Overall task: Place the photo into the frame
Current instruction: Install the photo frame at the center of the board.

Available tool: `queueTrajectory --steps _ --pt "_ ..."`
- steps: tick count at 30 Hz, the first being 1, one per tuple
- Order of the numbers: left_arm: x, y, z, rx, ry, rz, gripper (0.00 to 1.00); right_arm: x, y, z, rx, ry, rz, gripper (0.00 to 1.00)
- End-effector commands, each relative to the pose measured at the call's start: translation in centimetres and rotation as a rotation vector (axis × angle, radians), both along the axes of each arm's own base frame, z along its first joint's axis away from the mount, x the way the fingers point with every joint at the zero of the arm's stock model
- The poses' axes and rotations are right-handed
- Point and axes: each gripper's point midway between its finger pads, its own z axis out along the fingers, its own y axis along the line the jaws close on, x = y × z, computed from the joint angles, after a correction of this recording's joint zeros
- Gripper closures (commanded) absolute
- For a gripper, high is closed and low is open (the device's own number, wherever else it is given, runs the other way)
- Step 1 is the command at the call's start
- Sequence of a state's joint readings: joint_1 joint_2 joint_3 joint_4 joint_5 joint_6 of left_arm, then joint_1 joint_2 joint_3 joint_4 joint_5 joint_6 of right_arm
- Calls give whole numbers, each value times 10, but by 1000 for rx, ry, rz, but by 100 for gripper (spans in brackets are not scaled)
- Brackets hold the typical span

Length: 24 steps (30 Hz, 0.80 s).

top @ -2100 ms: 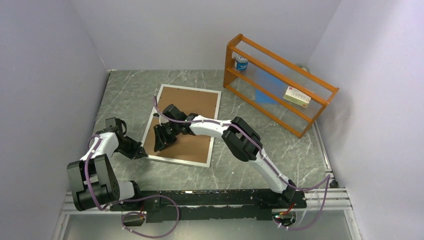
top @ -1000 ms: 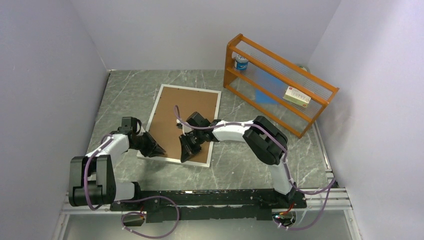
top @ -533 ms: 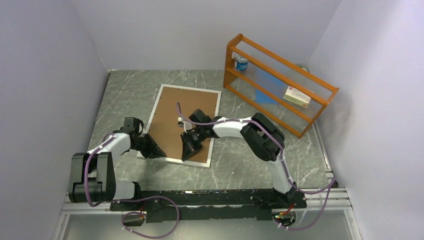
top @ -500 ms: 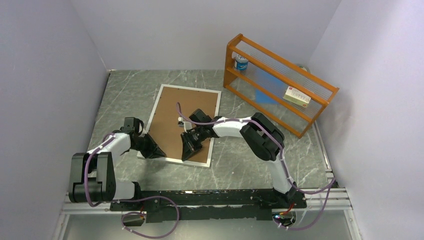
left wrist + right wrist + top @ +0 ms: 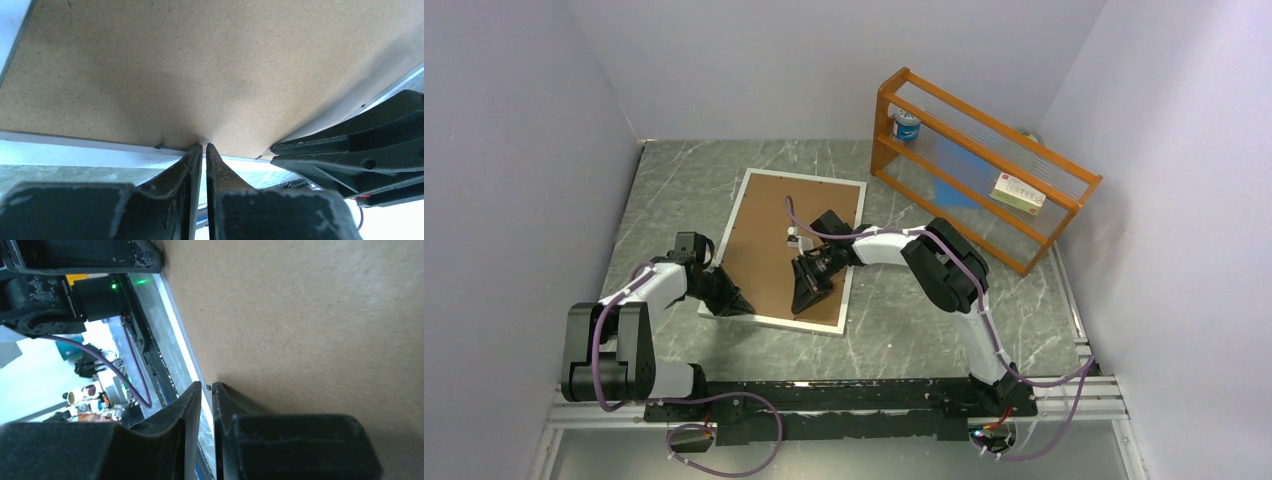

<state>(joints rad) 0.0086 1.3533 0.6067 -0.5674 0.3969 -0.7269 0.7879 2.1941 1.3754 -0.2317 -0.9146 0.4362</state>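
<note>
At the very tips of the left gripper [image 5: 742, 305] [image 5: 204, 146]: the near edge of the frame [image 5: 75, 149], close to its near-left corner, lying flat on the table [image 5: 674, 190]. Fingers [image 5: 175, 172] drawn all but together, only a hairline slit between them. Cannot tell whether anything thin is nipped there.

Just ahead of those tips, the brown backing board [image 5: 789, 225] [image 5: 200, 65], filling the frame's opening and meeting the white border right where the fingertips touch down. A little to the left of the tips, a small dark tab on that same edge, apart from the fingers.

Off to the right of them, the right gripper [image 5: 802, 305] [image 5: 210, 385], set down on the same near edge of the board, short of the near-right corner. Likewise almost closed, a narrow gap left between the fingers [image 5: 172, 412]. A tiny dark tab right at the tips; gripped or merely touched, cannot tell. To the right of these fingers, bare board; to their left, the frame's white strip, then table.

Photo not to be seen in any view.

Far beyond both pairs of fingers and away to the right, an orange rack [image 5: 999, 125] holding a can [image 5: 907, 125] and a small box [image 5: 1017, 193].
</note>
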Motion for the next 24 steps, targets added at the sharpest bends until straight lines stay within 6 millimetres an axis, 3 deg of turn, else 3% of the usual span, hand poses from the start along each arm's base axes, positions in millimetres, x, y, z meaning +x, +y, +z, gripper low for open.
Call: queueTrajectory --steps 1,6,10,14,18,21,24 --pt "-10 13 -8 86 61 13 84 51 -35 -70 -276 -248 -116 79" --pt "-6 11 -4 71 37 7 83 57 -30 -53 -279 -321 -141 77" --pt "7 4 13 31 -39 -16 77 60 -21 -8 -218 -389 -188 74" --pt "32 2 46 20 -145 -46 66 73 -26 44 -189 -454 -345 71" --pt "55 12 69 89 -214 -68 48 95 -55 77 -266 -536 -557 68" --pt "71 32 76 204 -229 -72 32 110 -93 84 -401 -589 -717 62" --pt "90 53 82 288 -248 -68 18 123 -131 81 -531 -593 -849 48"
